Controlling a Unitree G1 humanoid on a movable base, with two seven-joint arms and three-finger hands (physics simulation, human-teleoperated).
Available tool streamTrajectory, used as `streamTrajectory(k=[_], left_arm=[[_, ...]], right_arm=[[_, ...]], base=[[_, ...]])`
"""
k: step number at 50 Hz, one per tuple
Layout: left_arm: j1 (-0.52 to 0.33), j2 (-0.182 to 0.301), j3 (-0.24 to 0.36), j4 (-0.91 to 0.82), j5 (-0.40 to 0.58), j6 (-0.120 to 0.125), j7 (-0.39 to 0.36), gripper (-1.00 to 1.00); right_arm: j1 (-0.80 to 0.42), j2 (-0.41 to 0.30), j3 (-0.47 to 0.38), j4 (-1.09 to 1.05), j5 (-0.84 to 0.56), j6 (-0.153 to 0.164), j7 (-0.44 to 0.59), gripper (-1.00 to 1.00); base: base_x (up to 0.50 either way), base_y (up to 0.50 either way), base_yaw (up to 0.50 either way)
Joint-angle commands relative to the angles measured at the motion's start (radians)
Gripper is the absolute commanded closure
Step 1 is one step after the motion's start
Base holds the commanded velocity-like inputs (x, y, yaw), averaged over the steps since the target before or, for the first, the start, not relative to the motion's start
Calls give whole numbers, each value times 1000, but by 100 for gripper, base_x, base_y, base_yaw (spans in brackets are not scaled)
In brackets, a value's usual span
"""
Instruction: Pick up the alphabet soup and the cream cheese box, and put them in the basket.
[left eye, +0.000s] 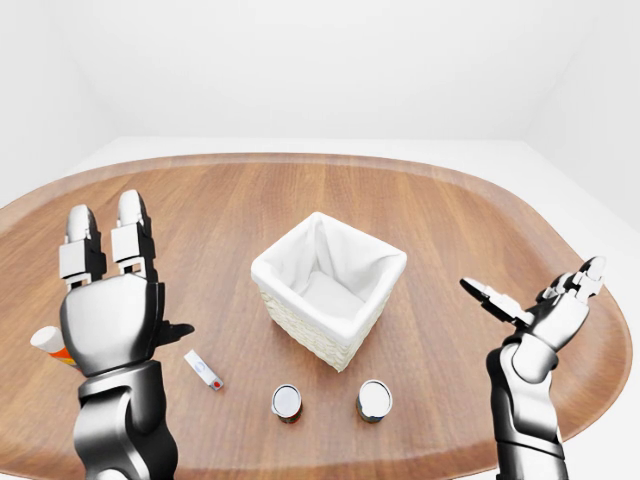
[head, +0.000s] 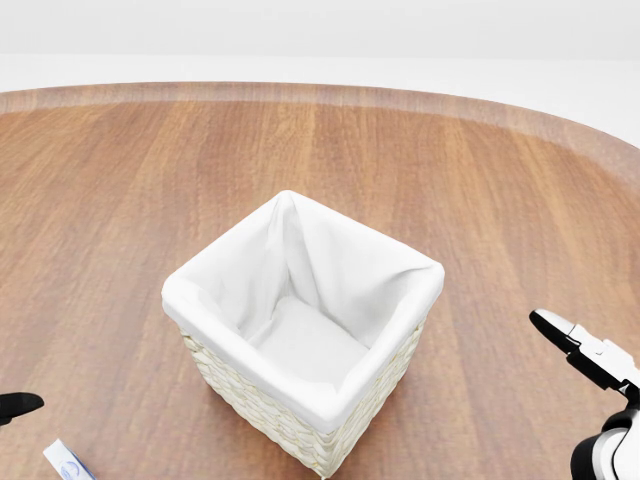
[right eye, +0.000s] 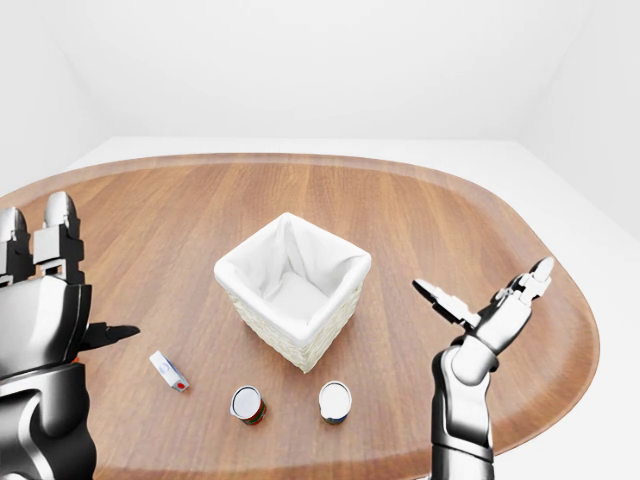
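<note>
The white-lined wicker basket (left eye: 300, 325) stands empty at the middle of the wooden table. A small flat white box with a red dot, apparently the cream cheese box (left eye: 203, 370), lies to its lower left. Two upright cans stand below the basket: one with a reddish label (right eye: 247, 405) and one with a darker label (right eye: 335, 402). I cannot tell which is the alphabet soup. My left hand (left eye: 130, 265) is raised, open and empty, left of the box. My right hand (left eye: 530, 285) is open and empty at the right, palm inward, apart from everything.
A white and orange item (left eye: 48, 343) lies partly hidden behind my left hand. The rounded table edge (left eye: 600, 300) runs close behind my right hand. The head view shows mostly the basket (head: 420, 275) and a finger of my right hand (head: 575, 345).
</note>
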Motion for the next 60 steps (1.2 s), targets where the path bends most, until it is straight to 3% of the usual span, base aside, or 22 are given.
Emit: streamTrajectory(k=[1, 10, 13, 14, 16, 19, 21, 28, 39, 41, 43, 48, 60], left_arm=[[-2, 0, 0, -5, 0, 2, -3, -100], [-2, 0, 0, -5, 0, 2, -3, -100], [13, 3, 4, -26, 15, -10, -26, -100], [22, 6, 9, -24, 15, -24, -23, -100], [35, 14, 20, -1, -25, -74, -7, -100], [17, 18, 19, 32, 6, -90, -12, -100], [24, 24, 13, 39, 27, -116, -6, -100], [63, 2, -14, 41, 86, -160, 21, -100], [106, -11, -31, 64, 164, -161, 43, -100], [141, -21, -62, 69, 247, -161, 111, -100], [153, -21, -72, 93, 267, -161, 131, -100], [185, -22, -83, 142, 282, -161, 189, -100], [222, -3, -85, 234, 301, -161, 240, -100]], right_arm=[[0, 0, 0, -1, 0, 0, 0, -100], [0, 0, 0, -1, 0, 0, 0, -100], [6, 2, -2, -8, 13, 0, 0, -100], [3, 2, -1, -1, 14, 0, 0, -100], [14, 3, 9, -15, 25, 0, 0, -100], [12, 6, 10, -21, 7, 0, 0, -100], [3, 3, 7, -9, 11, 0, 0, -100], [8, 4, 14, -2, -13, 0, 0, -100], [3, 4, 22, 26, -50, 0, 0, -100], [3, 4, 24, 32, -54, 0, 0, -100], [5, 4, 25, 26, -55, 0, 0, -100], [4, 3, 23, 32, -51, 0, 0, -100], [-3, 3, 21, 33, -51, 0, 0, -100]], base=[[0, 0, 0], [0, 0, 0], [0, 0, 0], [0, 0, 0], [0, 0, 0], [0, 0, 0], [0, 0, 0], [0, 0, 0], [0, 0, 0], [0, 0, 0], [0, 0, 0], [0, 0, 0], [0, 0, 0]])
